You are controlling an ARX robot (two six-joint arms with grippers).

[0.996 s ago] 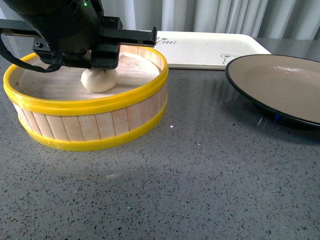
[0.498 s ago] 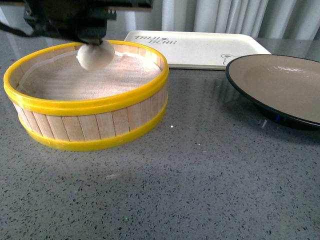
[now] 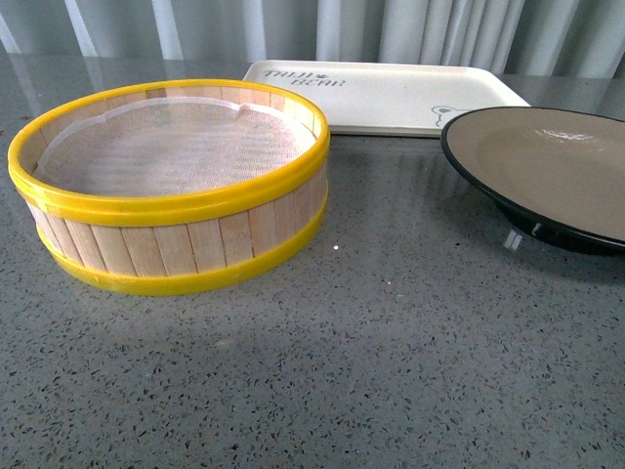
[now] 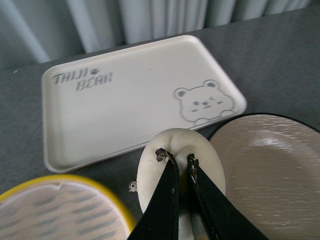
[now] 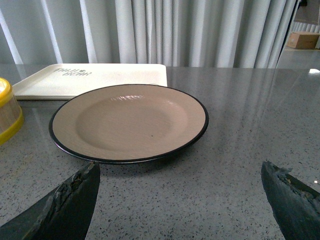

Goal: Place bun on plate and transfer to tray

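Note:
In the left wrist view my left gripper (image 4: 176, 159) is shut on the white bun (image 4: 202, 159) and holds it in the air, above the gap between the steamer basket, the tray (image 4: 125, 105) and the plate (image 4: 270, 170). Neither gripper nor the bun shows in the front view. There the plate (image 3: 596, 230) stands at the right, empty, and the cream tray (image 3: 391, 98) lies behind it. My right gripper (image 5: 181, 200) is open and empty, low over the table just in front of the plate (image 5: 130, 120). The tray (image 5: 95, 77) shows behind it.
A round wooden steamer basket with yellow rims (image 3: 176, 210) stands at the left of the front view, empty, lined with white cloth; its edge shows in both wrist views (image 4: 60, 210) (image 5: 7, 115). Grey curtains hang behind the speckled grey table (image 3: 391, 371).
My left gripper has lifted the bun out of the steamer basket and risen out of the front view. The basket is now empty.

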